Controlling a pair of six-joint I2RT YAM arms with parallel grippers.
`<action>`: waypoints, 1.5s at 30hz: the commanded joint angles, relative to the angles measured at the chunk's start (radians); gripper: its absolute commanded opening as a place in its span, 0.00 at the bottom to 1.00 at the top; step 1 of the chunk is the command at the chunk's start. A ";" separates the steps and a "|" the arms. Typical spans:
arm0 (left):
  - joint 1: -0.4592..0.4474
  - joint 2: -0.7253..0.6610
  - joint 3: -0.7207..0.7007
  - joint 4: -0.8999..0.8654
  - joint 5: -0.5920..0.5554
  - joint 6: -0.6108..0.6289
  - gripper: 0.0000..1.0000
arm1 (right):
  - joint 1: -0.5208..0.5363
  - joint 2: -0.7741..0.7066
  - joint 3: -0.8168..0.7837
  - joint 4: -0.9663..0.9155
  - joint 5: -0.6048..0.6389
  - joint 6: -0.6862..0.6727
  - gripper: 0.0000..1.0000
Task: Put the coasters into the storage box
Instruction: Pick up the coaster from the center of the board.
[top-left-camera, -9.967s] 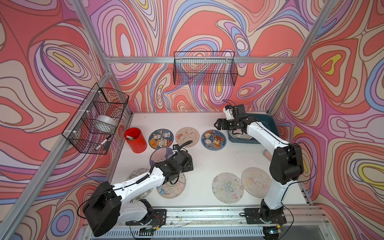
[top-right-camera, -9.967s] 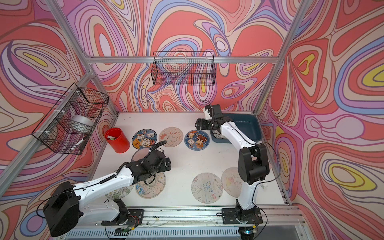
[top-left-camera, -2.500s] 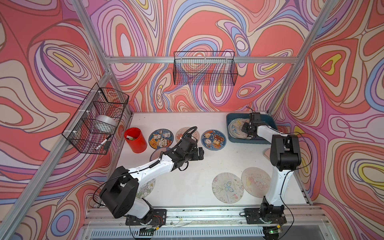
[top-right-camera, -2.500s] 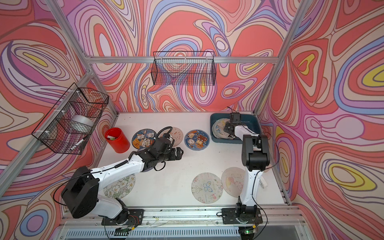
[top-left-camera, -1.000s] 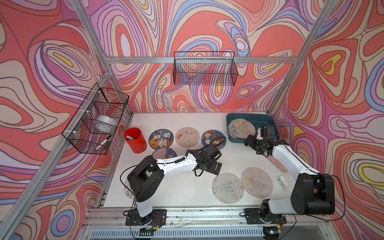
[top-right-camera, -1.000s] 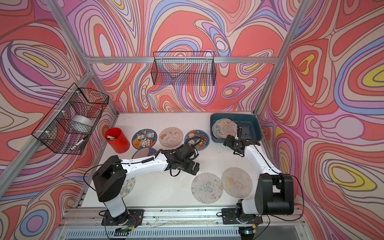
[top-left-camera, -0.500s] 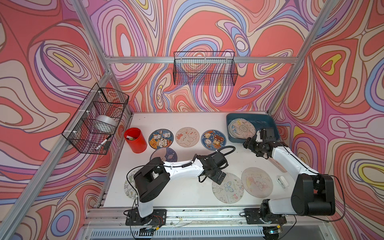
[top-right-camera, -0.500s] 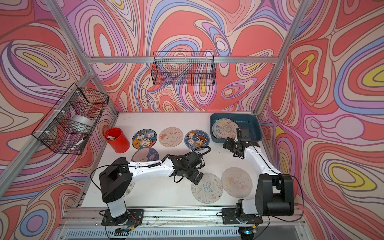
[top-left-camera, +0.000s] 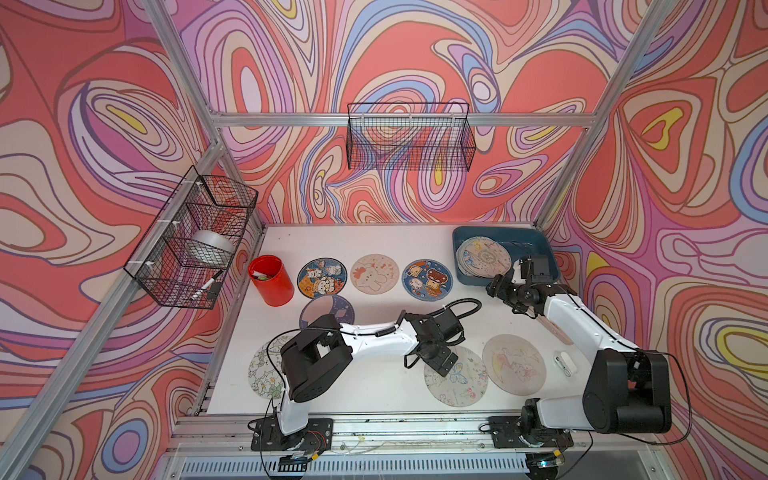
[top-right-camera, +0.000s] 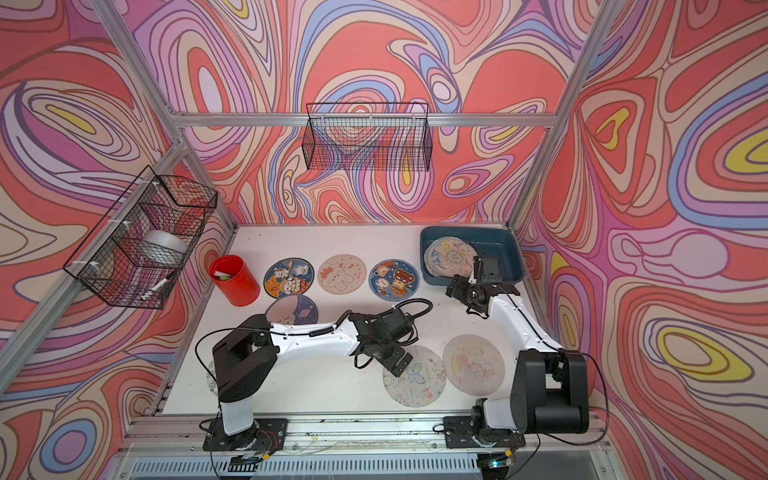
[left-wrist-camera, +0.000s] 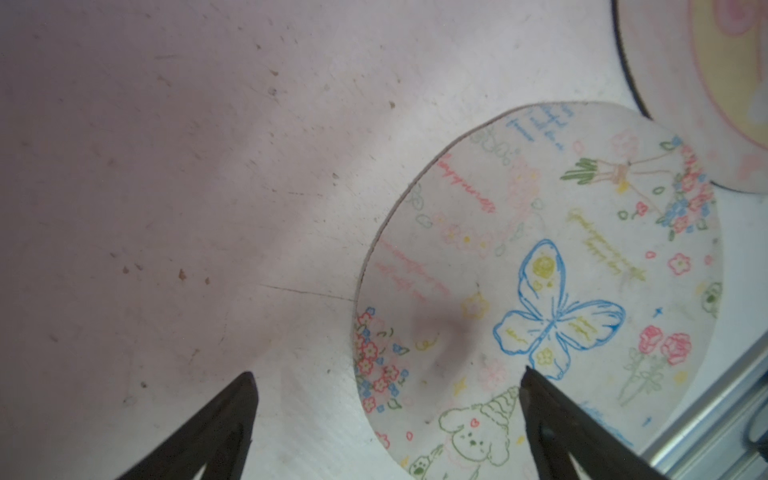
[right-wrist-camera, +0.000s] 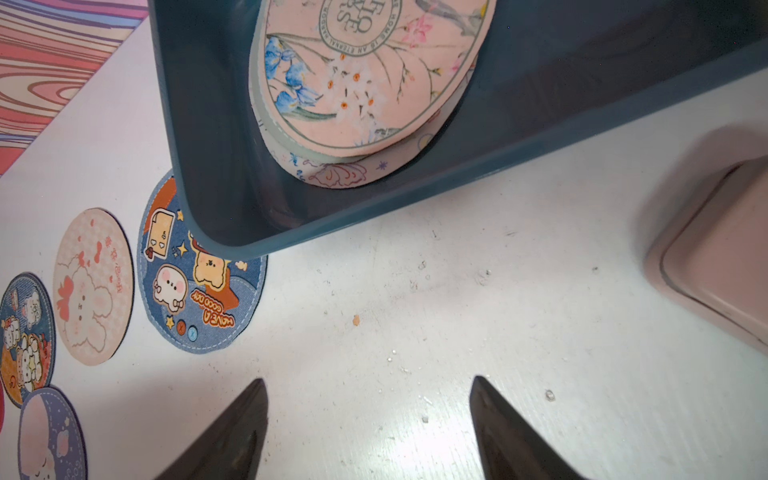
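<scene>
The teal storage box (top-left-camera: 536, 249) stands at the back right with a stack of coasters (top-left-camera: 483, 257) inside, a floral one (right-wrist-camera: 365, 83) on top. Several more coasters lie flat on the white table: three in a row (top-left-camera: 374, 273), a purple one (top-left-camera: 320, 309), a butterfly one (top-left-camera: 461, 382), a beige one (top-left-camera: 514, 370). My left gripper (left-wrist-camera: 387, 372) is open low over the butterfly coaster (left-wrist-camera: 540, 270), one finger above its edge and one above bare table. My right gripper (right-wrist-camera: 368, 379) hangs open over bare table just in front of the box, holding nothing.
A red cup (top-left-camera: 271, 280) stands at the back left. Black wire baskets hang on the left wall (top-left-camera: 195, 237) and back wall (top-left-camera: 409, 137). A flat pink object (right-wrist-camera: 719, 249) and a small white item (top-left-camera: 565, 362) lie near the right arm. Another coaster (top-left-camera: 262, 370) lies front left.
My left gripper has travelled forward and to the right, from mid-table to the butterfly coaster's edge. The right gripper has also moved forward and to the right, and lower.
</scene>
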 joint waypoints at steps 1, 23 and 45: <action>-0.011 0.033 0.025 -0.069 -0.026 0.001 0.99 | 0.003 -0.018 -0.021 0.016 -0.003 -0.015 0.78; -0.082 0.204 0.121 -0.196 -0.086 -0.072 0.72 | 0.003 -0.086 -0.027 0.013 -0.017 -0.041 0.78; -0.090 0.243 0.165 -0.247 -0.198 -0.095 0.00 | 0.003 -0.112 -0.033 -0.003 -0.005 -0.043 0.78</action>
